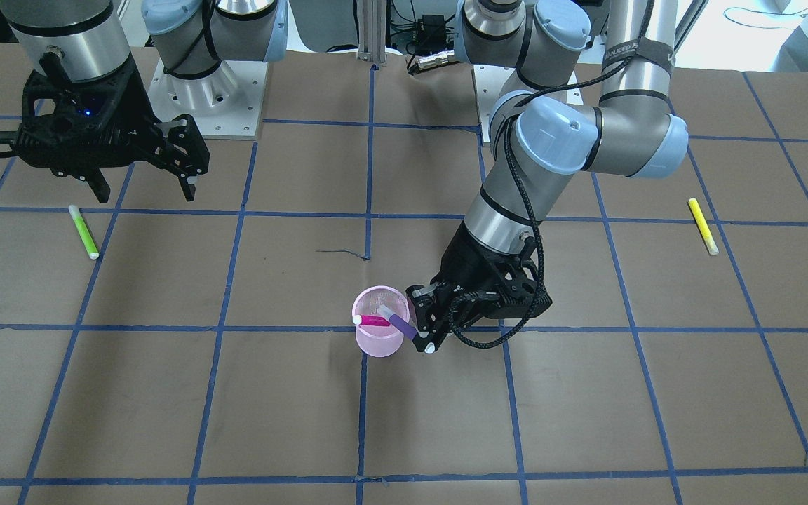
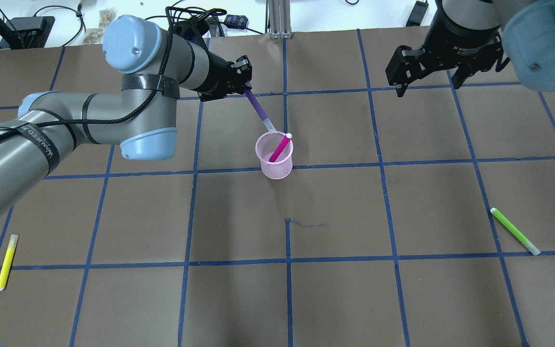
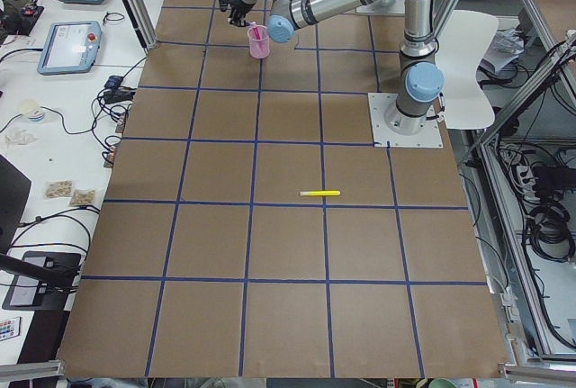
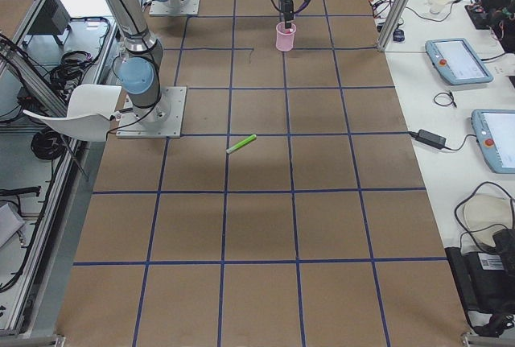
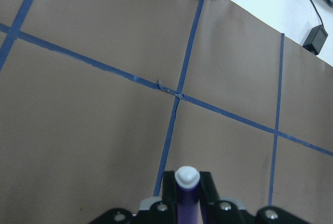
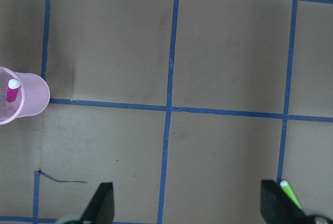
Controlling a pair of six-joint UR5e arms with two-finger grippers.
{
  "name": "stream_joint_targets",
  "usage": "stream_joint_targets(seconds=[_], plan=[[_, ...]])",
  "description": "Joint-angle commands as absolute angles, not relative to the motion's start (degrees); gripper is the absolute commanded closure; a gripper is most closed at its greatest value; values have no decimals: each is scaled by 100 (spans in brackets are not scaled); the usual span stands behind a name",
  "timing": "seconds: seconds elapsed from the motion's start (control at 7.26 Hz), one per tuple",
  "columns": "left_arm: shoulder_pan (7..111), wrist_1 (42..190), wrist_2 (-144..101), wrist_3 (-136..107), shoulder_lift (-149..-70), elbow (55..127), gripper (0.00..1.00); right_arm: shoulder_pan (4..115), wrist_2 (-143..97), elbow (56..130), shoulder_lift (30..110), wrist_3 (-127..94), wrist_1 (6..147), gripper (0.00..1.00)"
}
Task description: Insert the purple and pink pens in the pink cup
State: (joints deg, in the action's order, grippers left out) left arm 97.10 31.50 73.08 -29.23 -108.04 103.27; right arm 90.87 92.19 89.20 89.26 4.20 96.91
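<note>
The translucent pink cup (image 1: pixel 379 342) (image 2: pixel 274 166) stands upright near the table's middle. A pink pen (image 1: pixel 374 320) (image 2: pixel 280 147) leans inside it, white cap up. My left gripper (image 1: pixel 419 335) (image 2: pixel 244 87) is shut on a purple pen (image 1: pixel 400 323) (image 2: pixel 257 107) and holds it tilted, its pale tip over the cup's rim. The left wrist view shows the pen's end (image 5: pixel 187 193) between the fingers. My right gripper (image 1: pixel 144 191) (image 2: pixel 427 83) is open and empty, held above the table far from the cup. The cup also shows in the right wrist view (image 6: pixel 26 99).
A green pen (image 1: pixel 83 232) (image 2: pixel 515 231) (image 6: pixel 290 193) lies on the brown paper below my right gripper. A yellow pen (image 1: pixel 703 226) (image 2: pixel 6 261) lies on the table's left side. Blue tape lines grid the table.
</note>
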Motion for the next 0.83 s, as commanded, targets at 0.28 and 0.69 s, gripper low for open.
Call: stream_joint_targets(seconds=[0.28, 0.69], plan=[[9747, 3155, 7611, -2628, -10819, 10477, 100, 9088, 9237, 8929, 8930, 431, 9686, 0], [9782, 3164, 7620, -2628, -10846, 10477, 99, 9088, 9290, 8886, 8938, 431, 9633, 0]])
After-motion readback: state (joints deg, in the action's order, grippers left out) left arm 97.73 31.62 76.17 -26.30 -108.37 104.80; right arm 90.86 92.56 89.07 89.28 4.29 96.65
